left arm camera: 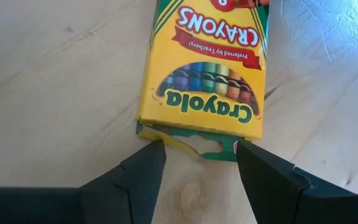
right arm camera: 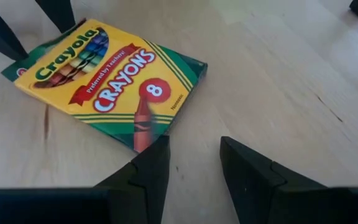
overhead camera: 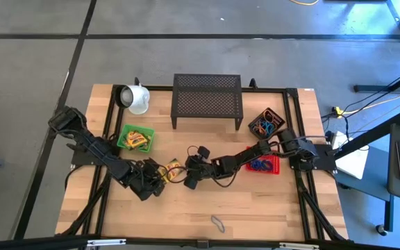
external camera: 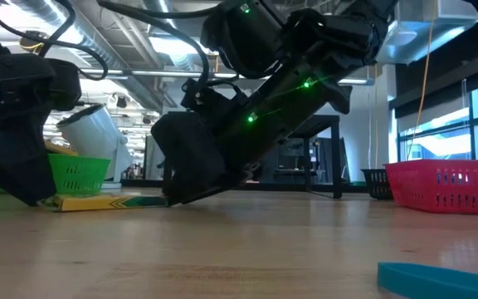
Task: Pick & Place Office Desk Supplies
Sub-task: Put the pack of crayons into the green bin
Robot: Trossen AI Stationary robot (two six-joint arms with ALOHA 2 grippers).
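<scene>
A yellow-and-green crayon box (overhead camera: 173, 169) lies flat on the table between my two grippers. In the left wrist view, my left gripper (left arm camera: 201, 154) is open. Its fingertips stand at the two corners of the box's torn flap end (left arm camera: 185, 138), close to it. My right gripper (right arm camera: 194, 149) is open at the box's opposite end, low over the table, with one fingertip beside the box's near corner (right arm camera: 143, 142). The left gripper's fingers (right arm camera: 56, 14) show beyond the box (right arm camera: 104, 78) in the right wrist view. I cannot see either gripper touching the box.
A green basket (overhead camera: 126, 142) with more crayon boxes sits behind the left arm. A white mug (overhead camera: 137, 98) lies on its side beside a black mesh rack (overhead camera: 207, 99). A red basket (overhead camera: 275, 167) and a dark basket (overhead camera: 264, 123) hold rubber bands. A teal-blue band (overhead camera: 217, 222) lies near the table's near edge.
</scene>
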